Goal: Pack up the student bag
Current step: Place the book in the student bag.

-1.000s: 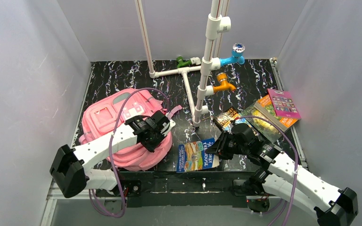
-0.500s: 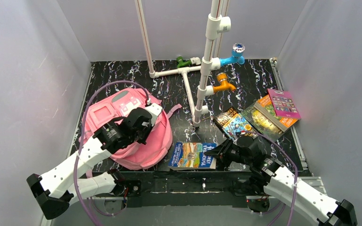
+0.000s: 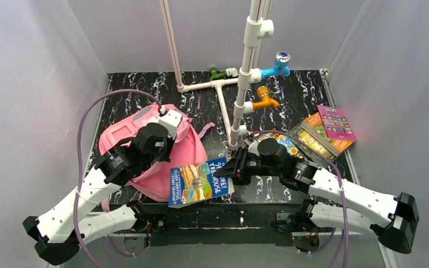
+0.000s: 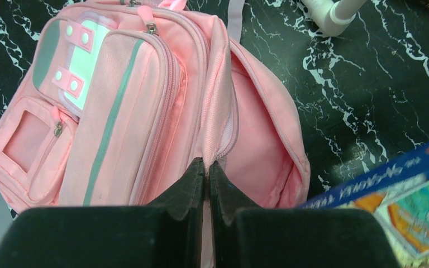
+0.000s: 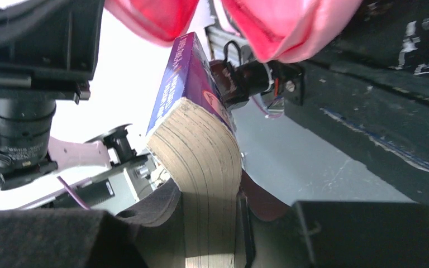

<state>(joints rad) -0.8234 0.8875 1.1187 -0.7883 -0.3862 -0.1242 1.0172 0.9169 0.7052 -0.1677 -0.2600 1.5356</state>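
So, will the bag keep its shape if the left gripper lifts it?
Probably not: the bag is soft fabric, creased where the left gripper pinches its opening edge, so it should sag. It looks flat and empty, so likely light; the edge may rise before the body.

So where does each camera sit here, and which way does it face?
Top external: above and behind the bases, looking down on the table; left arm and right arm show.
Left wrist: on the left arm, looking down past the left gripper, shut on the student bag; its fingers show.
Right wrist: on the right arm, looking past the right gripper gripping the book, toward the bag; its fingers show.
Shared: all three show bag and book.
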